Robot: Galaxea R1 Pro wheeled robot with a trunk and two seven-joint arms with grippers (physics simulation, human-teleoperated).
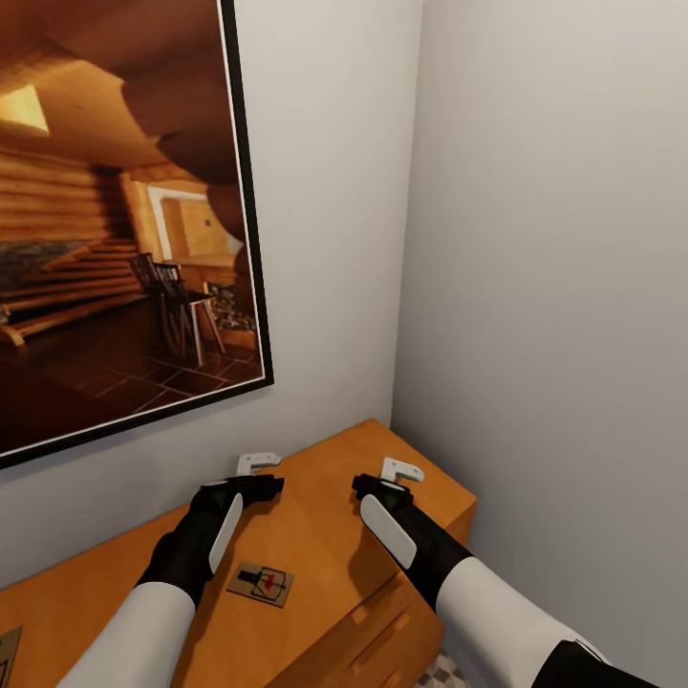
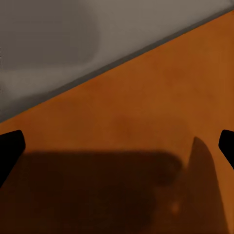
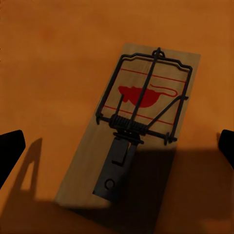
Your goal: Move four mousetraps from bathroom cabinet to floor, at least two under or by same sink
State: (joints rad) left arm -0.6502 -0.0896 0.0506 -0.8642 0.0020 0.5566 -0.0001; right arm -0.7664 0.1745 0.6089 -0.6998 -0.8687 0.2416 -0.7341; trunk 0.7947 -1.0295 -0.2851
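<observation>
1. Both arms are held over the flat top of the cabinet [image 1: 315, 535], which is set into the room's corner below a large framed picture [image 1: 124, 210].
2. One of the mousetraps [image 1: 261, 583] is seen lying flat on the cabinet top near its front edge, between the two arms and closer to the left forearm.
3. A second brown board is just visible at the far left of the cabinet top; whether it is a trap cannot be told.
4. The left claw [image 1: 258, 466] is spread and empty above bare wood near the wall edge.
5. The right claw [image 1: 401, 470] is likewise spread and empty; in the right wrist view a mousetrap [image 3: 139, 124] is framed between its fingertips [image 3: 10, 146], untouched.
6. The step in hand is judged to be the approach for picking up a trap.
7. Next, the right claw would need to be lowered squarely over the board and closed across its narrow sides, clear of the spring bar.
</observation>
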